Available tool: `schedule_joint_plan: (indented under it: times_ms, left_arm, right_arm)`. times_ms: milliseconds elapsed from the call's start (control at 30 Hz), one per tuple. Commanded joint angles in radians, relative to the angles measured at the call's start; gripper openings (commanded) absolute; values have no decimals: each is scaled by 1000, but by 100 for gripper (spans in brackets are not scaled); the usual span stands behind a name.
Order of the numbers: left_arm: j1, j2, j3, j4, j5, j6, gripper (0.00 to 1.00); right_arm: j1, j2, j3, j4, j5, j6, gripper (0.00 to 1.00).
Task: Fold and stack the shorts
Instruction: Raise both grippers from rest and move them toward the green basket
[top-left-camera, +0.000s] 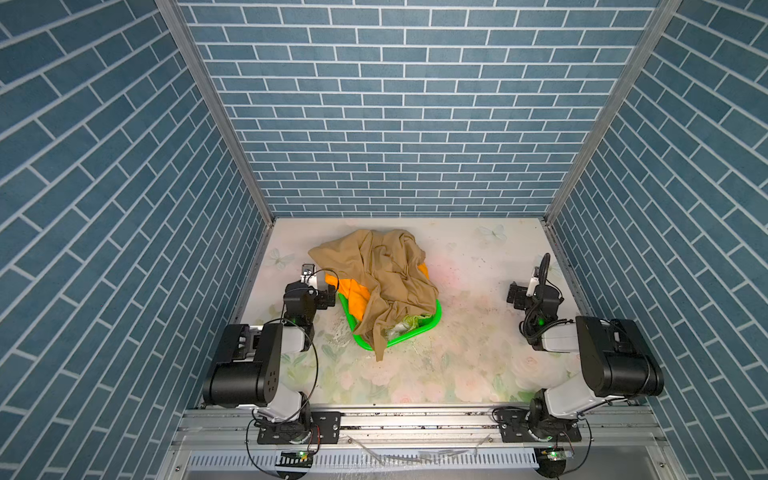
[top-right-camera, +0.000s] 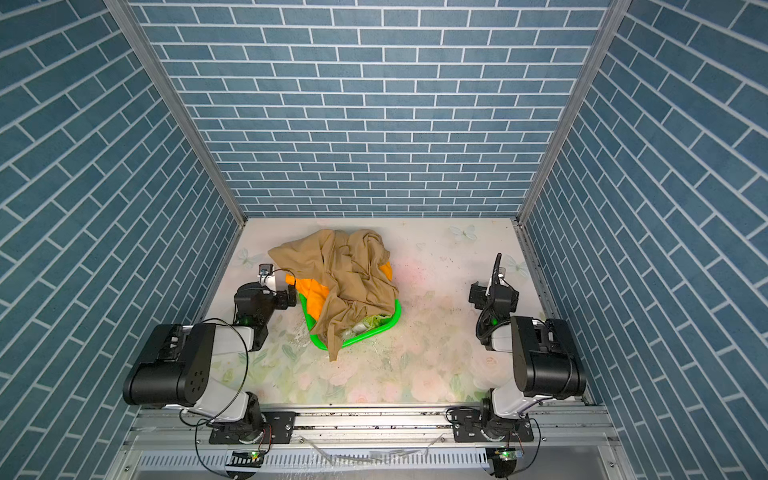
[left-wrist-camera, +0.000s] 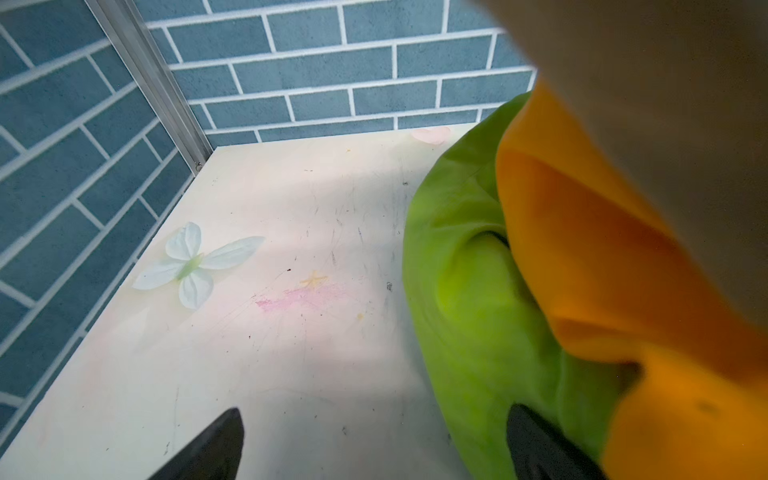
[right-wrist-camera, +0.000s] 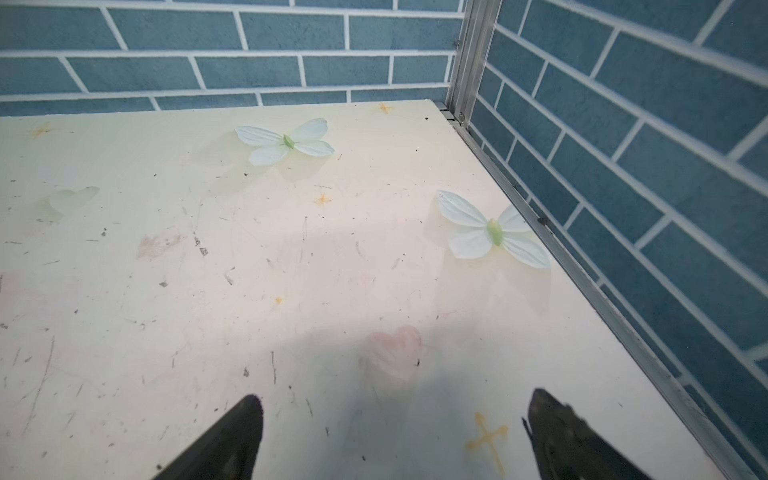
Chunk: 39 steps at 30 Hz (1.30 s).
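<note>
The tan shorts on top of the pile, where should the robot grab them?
Probably pinch a raised, bunched fold near the middle of the tan shorts, coming straight down from above. They lie uppermost, draped over the orange shorts and the green basket, so a top fold stands clear and should lift only them.
</note>
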Motion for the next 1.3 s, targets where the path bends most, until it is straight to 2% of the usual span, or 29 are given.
schedule_joint_plan:
  times_ms: [0,1100,1233,1267]
  left_arm:
    - [-3,4,16,11,4,3,100]
    - [-2,6,16,11,4,3,100]
    - [-2,3,16,12,1,1,100]
    - [-3,-11,22,-12,-52,-20,100]
  right_arm:
    - [-3,-13,14,6,-8,17,99]
    - [-3,-13,13,5,0,16,99]
    - [15,-45,12,-10,69,17,99]
    - [20,-76,10,-33,84,16,99]
